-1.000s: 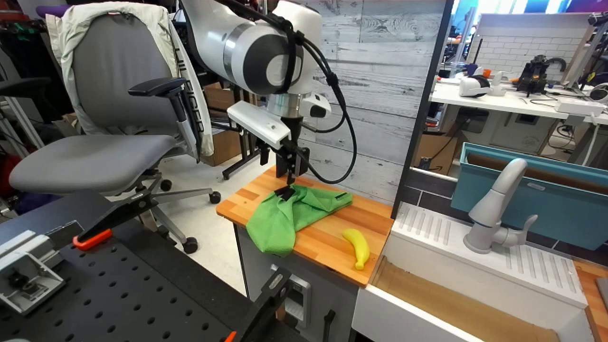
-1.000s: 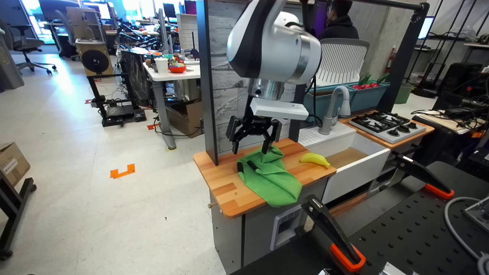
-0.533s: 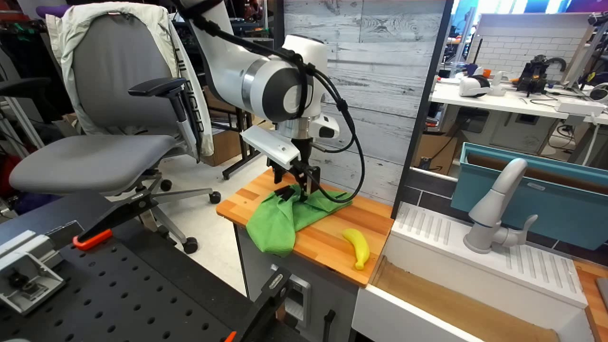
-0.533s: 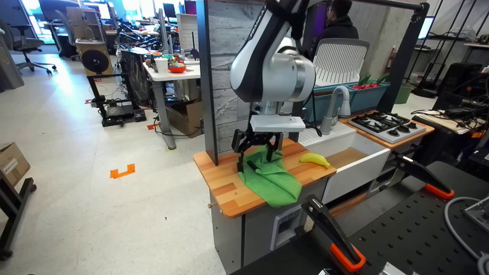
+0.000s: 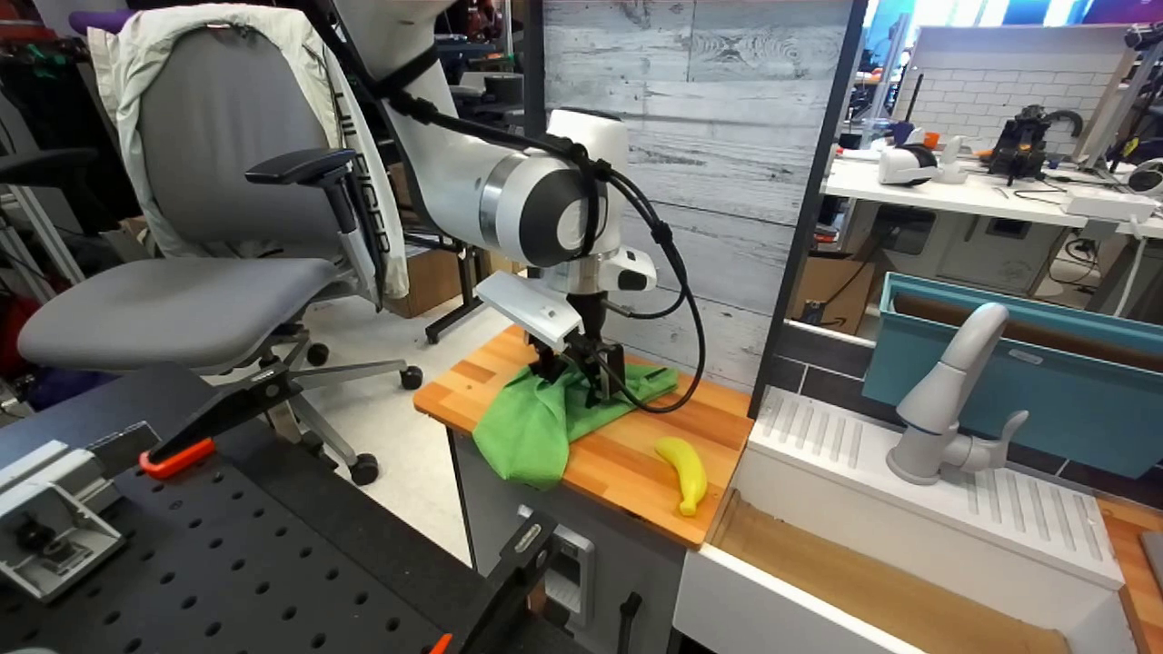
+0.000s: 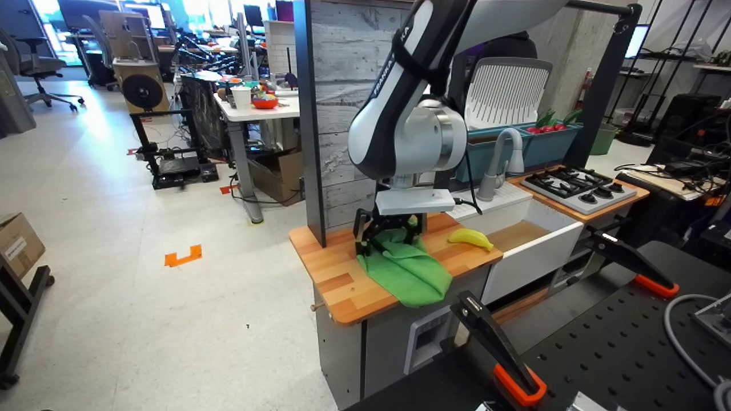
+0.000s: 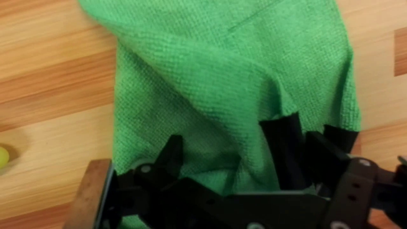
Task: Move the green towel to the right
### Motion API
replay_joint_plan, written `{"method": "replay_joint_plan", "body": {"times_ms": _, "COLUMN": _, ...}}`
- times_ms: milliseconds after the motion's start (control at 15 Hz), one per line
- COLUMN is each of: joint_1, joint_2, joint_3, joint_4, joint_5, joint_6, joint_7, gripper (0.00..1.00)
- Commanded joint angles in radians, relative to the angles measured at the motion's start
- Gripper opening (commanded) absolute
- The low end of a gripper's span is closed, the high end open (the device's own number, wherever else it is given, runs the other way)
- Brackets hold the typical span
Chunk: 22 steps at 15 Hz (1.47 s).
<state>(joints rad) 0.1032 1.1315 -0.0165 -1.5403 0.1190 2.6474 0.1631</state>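
The crumpled green towel (image 5: 522, 440) lies on the wooden counter (image 5: 627, 461) with its front part hanging over the edge; it also shows in an exterior view (image 6: 408, 277) and in the wrist view (image 7: 197, 73). It carries black patches at one end. My gripper (image 5: 572, 386) is down at the towel's back part, pointing downward; it also shows in an exterior view (image 6: 388, 244). In the wrist view the gripper (image 7: 244, 140) is open, one finger on each side of a raised towel fold and a black patch. The fingertips are low, at the cloth.
A yellow banana (image 5: 683, 474) lies on the counter, between towel and sink; it also shows in an exterior view (image 6: 470, 238). The white sink (image 5: 772, 599) with its grey faucet (image 5: 945, 400) adjoins the counter. A grey wood-pattern panel (image 5: 700, 182) stands behind.
My gripper has come down from above the towel to cloth level, shifting slightly toward the sink side. It stays open. The towel has shifted only very slightly.
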Motion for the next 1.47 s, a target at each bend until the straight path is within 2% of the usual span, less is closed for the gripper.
{"method": "replay_joint_plan", "body": {"times_ms": 0, "joint_1": -0.008, "joint_2": 0.040, "joint_3": -0.014, "joint_4": 0.077, "joint_5": -0.014, "joint_6": -0.042, "joint_7": 0.022, "gripper": 1.00}}
{"method": "replay_joint_plan", "body": {"times_ms": 1000, "joint_1": -0.168, "joint_2": 0.100, "joint_3": 0.003, "joint_4": 0.203, "joint_5": 0.031, "joint_6": -0.143, "joint_7": 0.004, "gripper": 1.00}}
{"method": "replay_joint_plan", "body": {"times_ms": 1400, "joint_1": -0.180, "joint_2": 0.086, "joint_3": 0.010, "joint_4": 0.190, "joint_5": 0.041, "joint_6": -0.130, "joint_7": 0.003, "gripper": 1.00}}
